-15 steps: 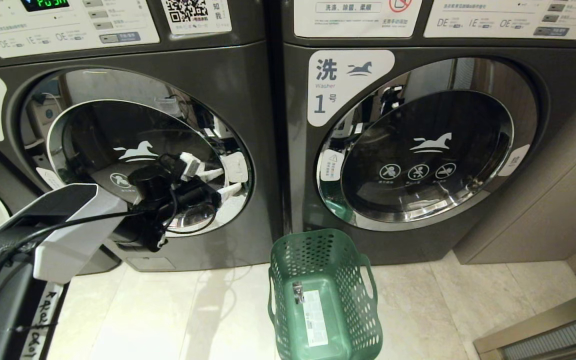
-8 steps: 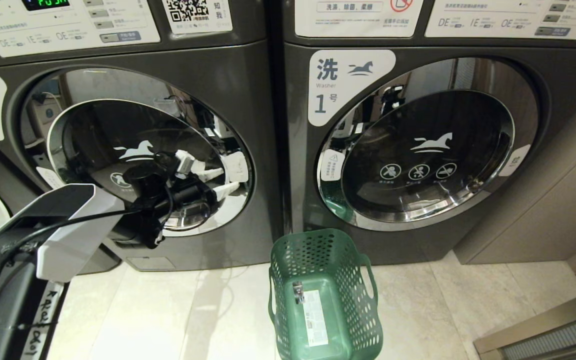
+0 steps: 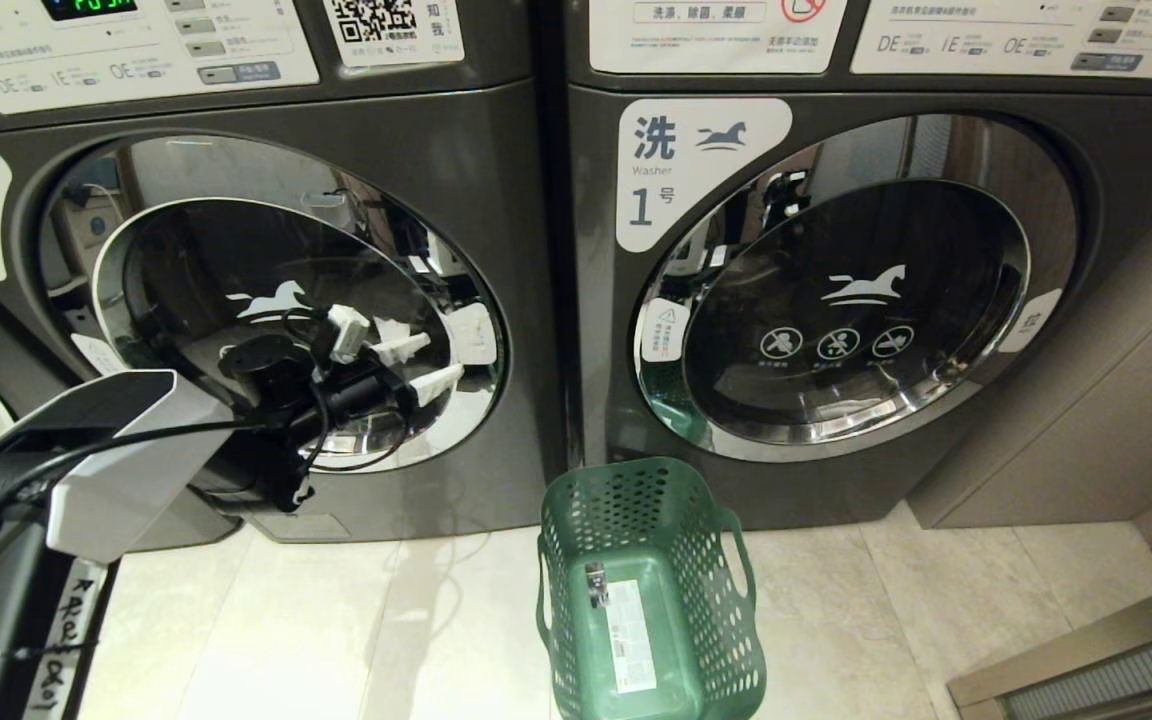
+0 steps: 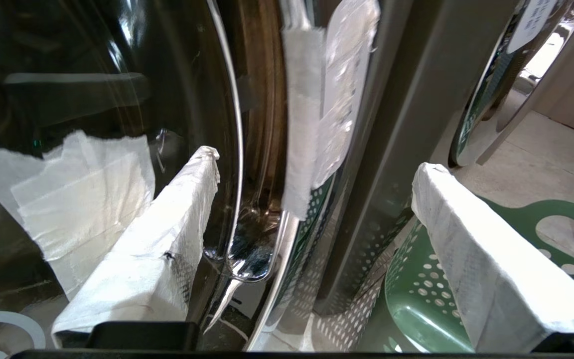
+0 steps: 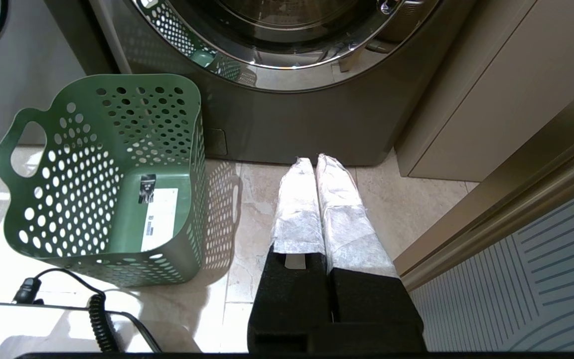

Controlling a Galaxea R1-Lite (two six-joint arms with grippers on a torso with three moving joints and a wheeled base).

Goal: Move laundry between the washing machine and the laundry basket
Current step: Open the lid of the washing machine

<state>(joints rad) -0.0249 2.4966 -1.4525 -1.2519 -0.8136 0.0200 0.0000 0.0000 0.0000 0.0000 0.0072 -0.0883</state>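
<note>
Two wide-open, empty cloth-wrapped fingers of the left gripper (image 3: 423,365) should hook the edge of the big dark grey washing machine's round shiny door (image 3: 276,300), because the green holey plastic basket (image 3: 648,590) on the floor beside it is empty.

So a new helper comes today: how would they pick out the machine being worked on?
Two dark grey front-loading washers stand side by side. Take the left washer, labelled "2", not "1". The open left pincer hovers at its chrome-rimmed door.
</note>
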